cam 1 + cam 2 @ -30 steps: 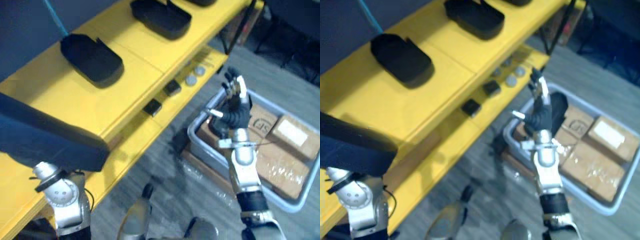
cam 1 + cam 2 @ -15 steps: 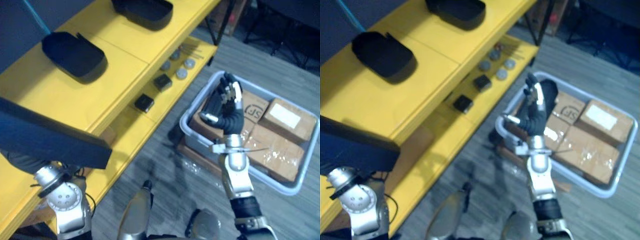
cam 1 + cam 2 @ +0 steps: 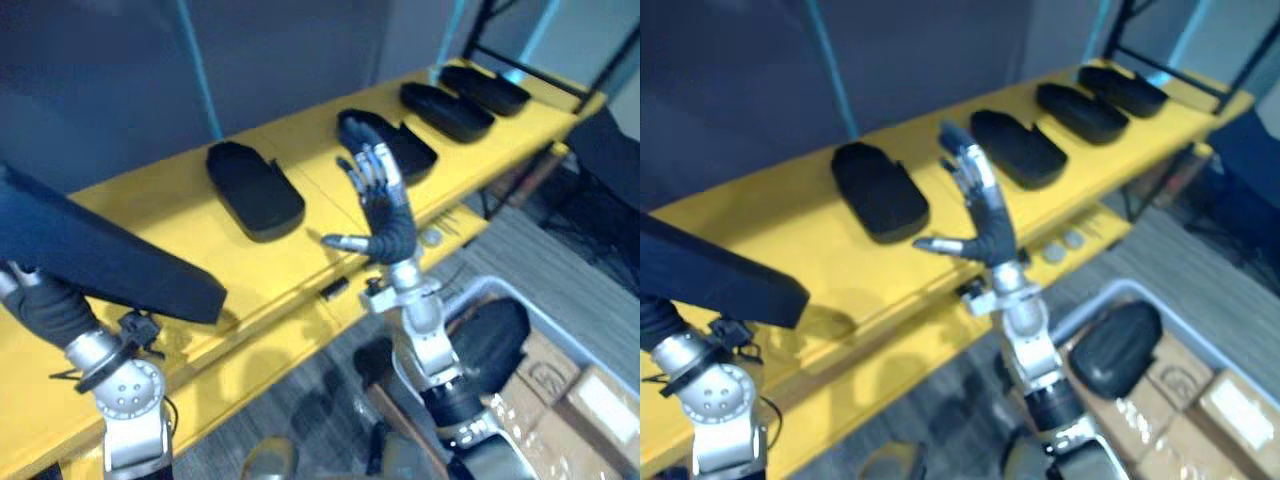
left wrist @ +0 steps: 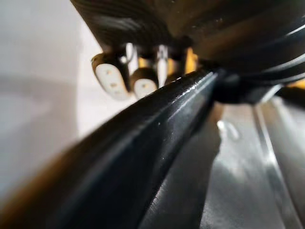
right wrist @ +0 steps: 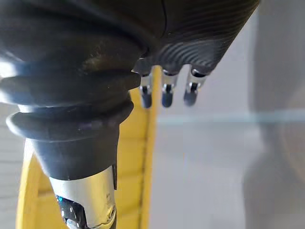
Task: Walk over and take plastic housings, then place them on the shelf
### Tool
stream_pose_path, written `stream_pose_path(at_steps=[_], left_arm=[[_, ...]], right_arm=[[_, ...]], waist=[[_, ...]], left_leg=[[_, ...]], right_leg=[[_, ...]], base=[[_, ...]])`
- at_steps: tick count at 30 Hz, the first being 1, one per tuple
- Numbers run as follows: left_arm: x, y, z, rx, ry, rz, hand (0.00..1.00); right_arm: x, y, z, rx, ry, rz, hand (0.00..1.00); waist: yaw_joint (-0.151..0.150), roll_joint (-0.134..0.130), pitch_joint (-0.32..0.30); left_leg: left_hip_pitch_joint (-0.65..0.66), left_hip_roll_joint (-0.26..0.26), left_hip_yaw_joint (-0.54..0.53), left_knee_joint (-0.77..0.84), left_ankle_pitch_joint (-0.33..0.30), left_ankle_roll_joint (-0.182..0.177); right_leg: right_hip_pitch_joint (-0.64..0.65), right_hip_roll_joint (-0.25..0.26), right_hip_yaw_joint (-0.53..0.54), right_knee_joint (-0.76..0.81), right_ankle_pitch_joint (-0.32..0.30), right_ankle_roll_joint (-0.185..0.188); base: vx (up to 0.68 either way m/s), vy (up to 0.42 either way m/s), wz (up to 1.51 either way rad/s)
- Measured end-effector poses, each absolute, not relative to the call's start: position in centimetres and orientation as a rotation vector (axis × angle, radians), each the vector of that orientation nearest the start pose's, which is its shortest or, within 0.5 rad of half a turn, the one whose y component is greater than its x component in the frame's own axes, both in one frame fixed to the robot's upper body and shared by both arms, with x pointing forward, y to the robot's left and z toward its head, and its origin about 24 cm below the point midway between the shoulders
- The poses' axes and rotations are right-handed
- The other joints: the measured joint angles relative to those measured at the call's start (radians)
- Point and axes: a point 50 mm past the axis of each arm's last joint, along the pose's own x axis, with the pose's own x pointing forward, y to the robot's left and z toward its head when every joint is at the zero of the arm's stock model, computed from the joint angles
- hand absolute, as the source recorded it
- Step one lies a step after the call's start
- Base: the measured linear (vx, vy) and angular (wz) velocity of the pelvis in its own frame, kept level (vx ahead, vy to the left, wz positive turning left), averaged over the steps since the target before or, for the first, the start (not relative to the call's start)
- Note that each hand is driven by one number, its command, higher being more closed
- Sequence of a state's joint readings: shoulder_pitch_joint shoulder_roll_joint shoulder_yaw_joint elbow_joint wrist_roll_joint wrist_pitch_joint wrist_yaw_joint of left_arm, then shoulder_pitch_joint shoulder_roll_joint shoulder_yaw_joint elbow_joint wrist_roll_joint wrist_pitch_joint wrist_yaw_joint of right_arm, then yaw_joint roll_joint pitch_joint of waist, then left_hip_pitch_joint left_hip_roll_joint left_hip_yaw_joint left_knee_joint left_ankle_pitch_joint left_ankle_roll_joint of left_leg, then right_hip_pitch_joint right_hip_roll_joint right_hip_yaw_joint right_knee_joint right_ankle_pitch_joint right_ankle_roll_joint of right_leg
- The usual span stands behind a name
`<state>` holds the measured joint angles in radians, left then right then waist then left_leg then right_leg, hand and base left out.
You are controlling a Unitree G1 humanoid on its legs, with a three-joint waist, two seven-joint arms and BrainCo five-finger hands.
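Observation:
A large dark plastic housing (image 3: 110, 265) hangs over the near left end of the yellow shelf (image 3: 170, 220), carried by my left hand (image 3: 45, 305). In the left wrist view its fingers (image 4: 112, 78) hook over the housing's glossy black edge (image 4: 143, 157). Several more black housings lie in a row on the shelf top, the nearest (image 3: 255, 188) at the middle and others (image 3: 447, 110) further right. My right hand (image 3: 375, 200) is raised in front of the shelf, open, fingers (image 5: 164, 93) straight and thumb out, holding nothing.
At the lower right a grey bin (image 3: 1095, 300) on the floor holds cardboard boxes (image 3: 1230, 405) and one black housing (image 3: 1115, 345). Small round parts (image 3: 1060, 243) lie on the lower yellow shelf. A dark wall stands behind the shelf.
The camera has swung up from the floor and bin to the shelf. My right hand has risen from above the bin to shelf height. The left hand keeps its housing.

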<state>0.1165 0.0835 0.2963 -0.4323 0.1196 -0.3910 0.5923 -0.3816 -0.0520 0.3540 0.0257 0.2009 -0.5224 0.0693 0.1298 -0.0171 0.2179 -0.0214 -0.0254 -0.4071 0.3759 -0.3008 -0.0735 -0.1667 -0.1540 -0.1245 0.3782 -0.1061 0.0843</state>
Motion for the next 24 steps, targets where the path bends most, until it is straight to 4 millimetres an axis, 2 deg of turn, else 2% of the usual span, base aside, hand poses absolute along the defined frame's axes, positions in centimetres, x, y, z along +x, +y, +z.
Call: stream_pose_path(at_steps=[2, 4, 6, 7, 9, 12, 14, 17, 21, 23, 24], left_arm=[[17.3, 24.0, 14.4, 0.11, -0.734, 0.843, 1.0], [17.1, 24.0, 14.1, 0.108, -0.718, 0.851, 1.0], [17.2, 23.8, 14.1, 0.106, -0.721, 0.838, 1.0], [17.5, 23.4, 14.4, 0.098, -0.736, 0.812, 1.0], [18.0, 22.8, 14.8, 0.081, -0.768, 0.771, 1.0], [18.9, 22.3, 15.3, 0.072, -0.789, 0.736, 1.0], [19.4, 22.1, 15.1, 0.071, -0.762, 0.731, 1.0], [19.8, 21.9, 14.8, 0.142, -0.712, 0.72, 1.0], [20.0, 22.4, 14.8, 0.237, -0.696, 0.688, 1.0], [19.8, 22.9, 14.9, 0.253, -0.69, 0.696, 1.0], [19.7, 23.1, 14.9, 0.255, -0.687, 0.696, 1.0]], right_arm=[[26.7, -5.0, 16.9, 0.167, -0.78, 0.552, 0.0], [26.8, -5.0, 17.0, 0.221, -0.762, 0.588, 0.0], [26.9, -5.2, 16.9, 0.25, -0.742, 0.599, 0.0], [27.1, -5.6, 16.9, 0.255, -0.74, 0.599, 0.0], [27.3, -6.0, 16.8, 0.246, -0.739, 0.586, 0.0], [27.3, -5.8, 16.9, 0.236, -0.745, 0.626, 0.0], [27.2, -5.3, 17.1, 0.239, -0.751, 0.658, 0.0], [27.2, -3.4, 18.0, 0.313, -0.767, 0.73, 0.0], [26.8, 0.3, 18.7, 0.357, -0.757, 0.807, 0.0], [25.9, 2.2, 18.5, 0.325, -0.747, 0.845, 0.0], [25.7, 2.5, 18.4, 0.311, -0.745, 0.852, 0.0]], waist=[[0.017, 0.043, -0.028], [0.026, 0.053, -0.041], [0.018, 0.059, -0.046], [0.007, 0.063, -0.05], [-0.006, 0.06, -0.056], [0.022, 0.027, -0.078], [0.023, 0.026, -0.08], [0.024, 0.021, -0.086], [0.059, 0.013, -0.091], [0.074, 0.011, -0.092], [0.077, 0.011, -0.093]], left_leg=[[0.009, 0.07, 0.069, -0.041, 0.026, -0.041], [0.032, 0.096, 0.099, -0.091, 0.061, -0.057], [0.039, 0.116, 0.182, -0.122, 0.087, -0.045], [0.032, 0.132, 0.293, -0.126, 0.096, -0.031], [0.02, 0.149, 0.395, -0.133, 0.104, -0.019], [0.026, 0.111, 0.368, -0.195, 0.155, -0.011], [0.046, 0.091, 0.342, -0.213, 0.167, -0.003], [0.056, 0.061, 0.292, -0.253, 0.193, 0.003], [0.054, 0.044, 0.239, -0.319, 0.242, 0.0], [0.058, 0.044, 0.222, -0.347, 0.256, 0.001], [0.058, 0.044, 0.223, -0.351, 0.257, 0.002]], right_leg=[[0.029, 0.029, -0.062, 0.005, -0.019, -0.031], [0.051, 0.038, -0.083, -0.003, -0.027, -0.044], [0.1, 0.038, -0.127, -0.051, -0.027, -0.045], [0.138, 0.034, -0.174, -0.093, -0.025, -0.046], [0.171, 0.028, -0.233, -0.126, -0.017, -0.04], [0.189, -0.002, -0.266, -0.159, -0.004, -0.021], [0.229, -0.017, -0.292, -0.179, 0.003, -0.009], [0.273, -0.032, -0.343, -0.205, 0.006, -0.005], [0.28, -0.039, -0.384, -0.212, 0.006, -0.005], [0.294, -0.039, -0.4, -0.218, 0.005, -0.005], [0.293, -0.039, -0.4, -0.219, 0.005, -0.005]], base=[[0.26, -0.25, 0.58], [0.19, -0.198, 0.34], [0.14, -0.145, 0.59], [0.08, -0.07, 0.73], [0.06, -0.028, 0.92], [0.03, 0.035, 0.53], [0.02, 0.053, 0.51], [-0.01, 0.029, 0.59], [-0.03, -0.011, 0.44], [-0.03, -0.024, 0.35], [-0.02, -0.004, 0.22]])
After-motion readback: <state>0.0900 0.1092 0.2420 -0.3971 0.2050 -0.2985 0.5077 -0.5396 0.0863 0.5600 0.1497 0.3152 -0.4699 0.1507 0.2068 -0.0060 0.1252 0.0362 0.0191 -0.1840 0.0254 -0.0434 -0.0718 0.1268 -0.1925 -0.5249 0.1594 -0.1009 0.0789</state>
